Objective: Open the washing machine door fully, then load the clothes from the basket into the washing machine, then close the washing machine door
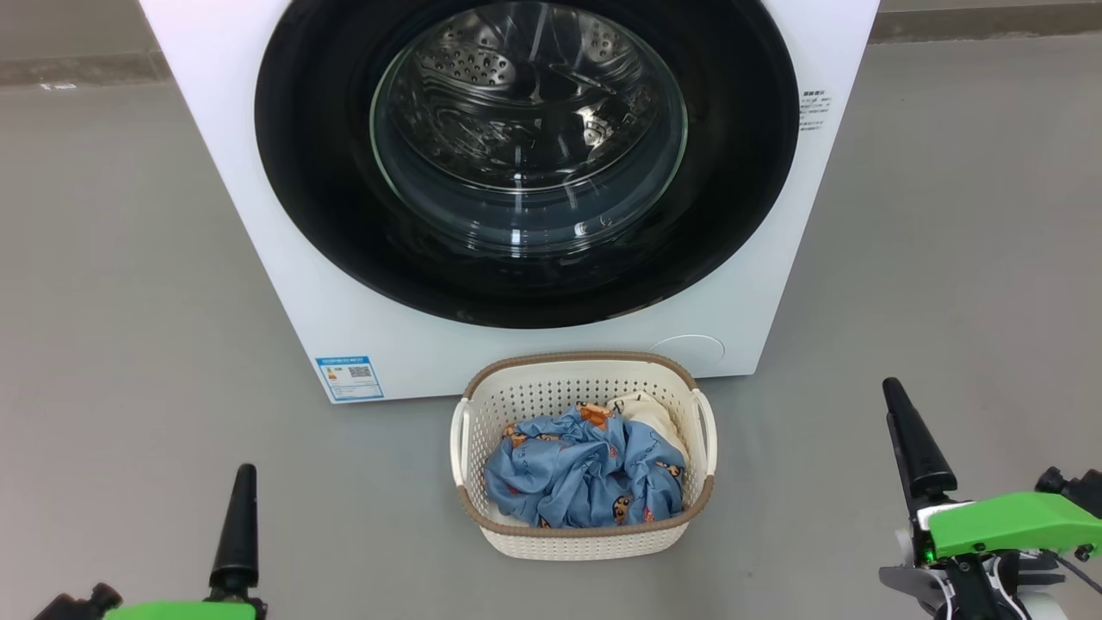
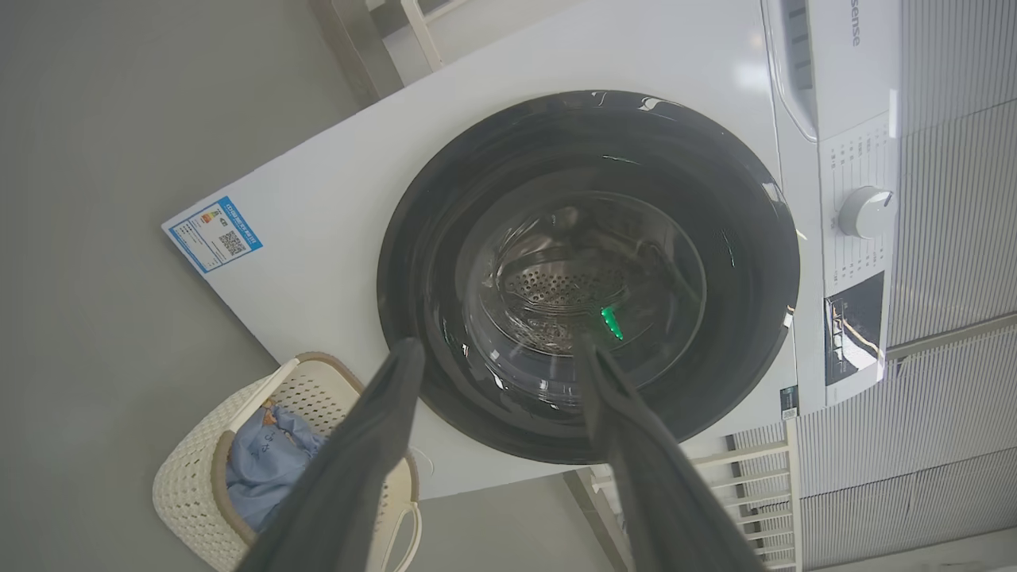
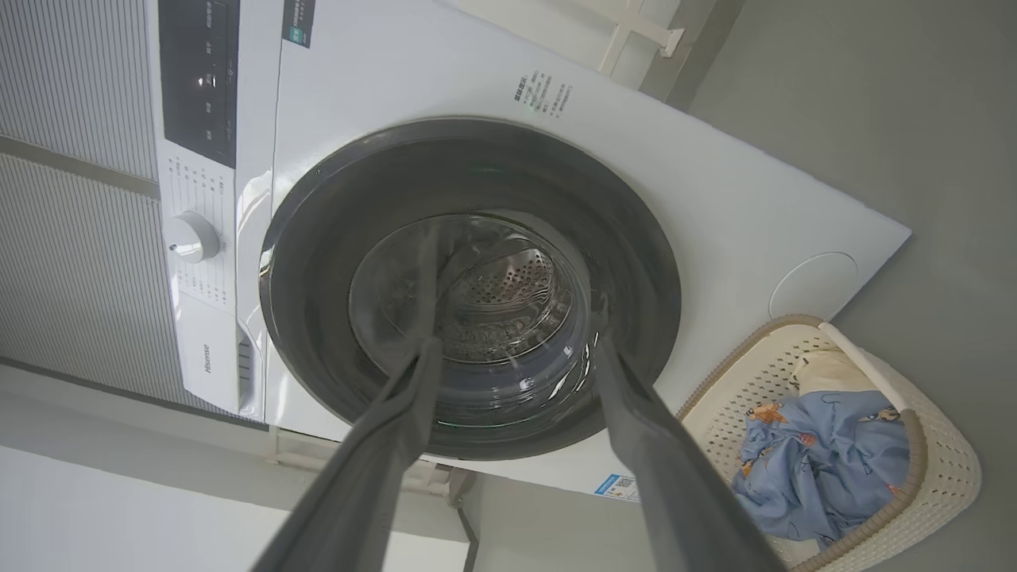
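Observation:
The white washing machine (image 1: pixel 801 258) stands ahead of me, and its washing machine door (image 1: pixel 318 172), black-rimmed with a glass bowl window, lies flat against the front. The cream basket (image 1: pixel 585 357) sits on the floor right before it. In it are the clothes (image 1: pixel 585 469): blue bear-print fabric with a cream piece (image 1: pixel 646 409) at the back. My left gripper (image 2: pixel 499 343) is open and holds nothing; one of its fingers (image 1: pixel 237 534) rises at the lower left. My right gripper (image 3: pixel 516 342) is open and holds nothing too, with a finger (image 1: pixel 917 448) at the lower right. Both stay short of the basket.
Grey floor (image 1: pixel 129 344) spreads on both sides of the machine and basket. The control panel with a round dial (image 2: pixel 866 213) runs along the machine's top. A ribbed grey wall (image 2: pixel 953 238) and a white rack (image 2: pixel 763 492) stand behind and beside the machine.

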Robot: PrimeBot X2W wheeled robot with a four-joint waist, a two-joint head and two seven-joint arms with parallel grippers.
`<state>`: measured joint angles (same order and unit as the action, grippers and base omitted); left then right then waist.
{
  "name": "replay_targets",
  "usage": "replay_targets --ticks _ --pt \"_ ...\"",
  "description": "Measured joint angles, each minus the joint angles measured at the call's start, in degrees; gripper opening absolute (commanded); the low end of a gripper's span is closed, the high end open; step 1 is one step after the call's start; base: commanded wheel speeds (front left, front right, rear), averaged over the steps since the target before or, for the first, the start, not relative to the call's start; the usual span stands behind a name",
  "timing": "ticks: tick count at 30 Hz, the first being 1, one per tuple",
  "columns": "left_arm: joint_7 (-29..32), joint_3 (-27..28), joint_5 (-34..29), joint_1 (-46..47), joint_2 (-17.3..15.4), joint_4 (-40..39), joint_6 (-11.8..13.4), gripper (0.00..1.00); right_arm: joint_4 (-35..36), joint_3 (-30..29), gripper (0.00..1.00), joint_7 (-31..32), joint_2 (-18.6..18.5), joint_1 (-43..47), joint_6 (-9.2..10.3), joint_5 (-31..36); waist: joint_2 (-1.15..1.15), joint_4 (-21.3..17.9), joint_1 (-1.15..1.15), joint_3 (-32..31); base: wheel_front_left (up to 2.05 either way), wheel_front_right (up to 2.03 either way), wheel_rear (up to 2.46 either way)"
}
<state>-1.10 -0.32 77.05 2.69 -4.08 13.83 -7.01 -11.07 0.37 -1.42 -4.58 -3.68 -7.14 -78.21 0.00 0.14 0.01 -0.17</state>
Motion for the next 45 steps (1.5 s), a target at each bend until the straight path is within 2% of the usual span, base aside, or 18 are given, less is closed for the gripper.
replay_targets --ticks 10,27,45 --pt "-1.4 -0.4 -8.3 0.9 -0.2 -0.4 0.0 1.00 0.0 2.4 1.00 -1.3 -1.1 -0.8 0.00 7.7 0.00 0.1 0.00 0.0 0.00 0.00 0.00" --pt "-4.4 -2.1 -26.8 1.2 -0.6 0.0 0.5 1.00 -2.6 6.6 1.00 -4.2 -2.8 -2.6 0.00 22.9 0.00 0.5 0.00 -0.4 0.00 0.00 0.00" --pt "-7.5 -1.5 -36.7 2.0 -0.2 0.8 1.0 1.00 -4.5 9.0 1.00 -7.2 -3.4 -4.2 0.00 33.7 0.00 1.3 0.00 -0.9 0.00 0.00 0.00"
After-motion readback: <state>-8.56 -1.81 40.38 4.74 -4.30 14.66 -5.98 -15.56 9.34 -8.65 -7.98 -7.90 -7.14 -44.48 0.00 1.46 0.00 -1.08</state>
